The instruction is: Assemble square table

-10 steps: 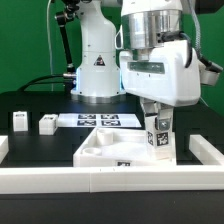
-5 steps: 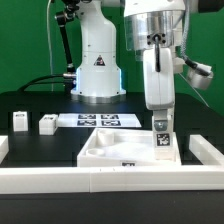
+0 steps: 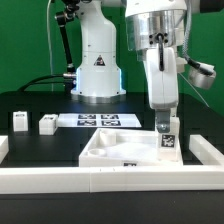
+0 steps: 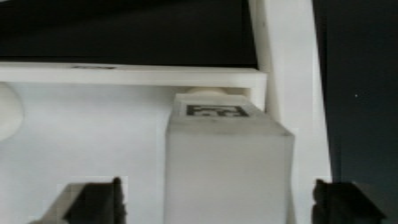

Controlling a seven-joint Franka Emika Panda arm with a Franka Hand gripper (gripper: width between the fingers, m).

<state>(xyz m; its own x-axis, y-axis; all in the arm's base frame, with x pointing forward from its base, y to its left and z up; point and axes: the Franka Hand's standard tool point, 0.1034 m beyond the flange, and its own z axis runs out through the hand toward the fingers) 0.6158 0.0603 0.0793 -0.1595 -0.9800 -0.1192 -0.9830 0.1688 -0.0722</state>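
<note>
- Standing upright on the corner of the large white plastic square table top (image 3: 105, 148) that is toward the exterior view's right, one small white tagged leg peg (image 3: 168, 143) is in its place, its tag facing the camera.
- The two-finger gripper (image 3: 165, 124) hangs directly over this peg. In the wrist view its dark fingers (image 4: 89, 203) stand on both sides of the peg (image 4: 222, 150) with a clear gap on each side, so the gripper (image 4: 217, 205) is open and holds nothing.
- I cannot tell from these views if the peg is fully screwed into the table top (image 4: 89, 130) or only set in the hole.
- The table top lies with the recessed face up, near the long white rail (image 3: 60, 182) at the front of the black table (image 3: 40, 105).
- A loose white leg peg (image 3: 20, 121) and a second loose white leg peg (image 3: 47, 124) wait well apart from the top, toward the exterior view's left, beside the marker board (image 3: 105, 119).
- My judgement: the task is at an early stage. One leg looks placed, at least two are left to fetch and mount, and no fourth peg shows here.
</note>
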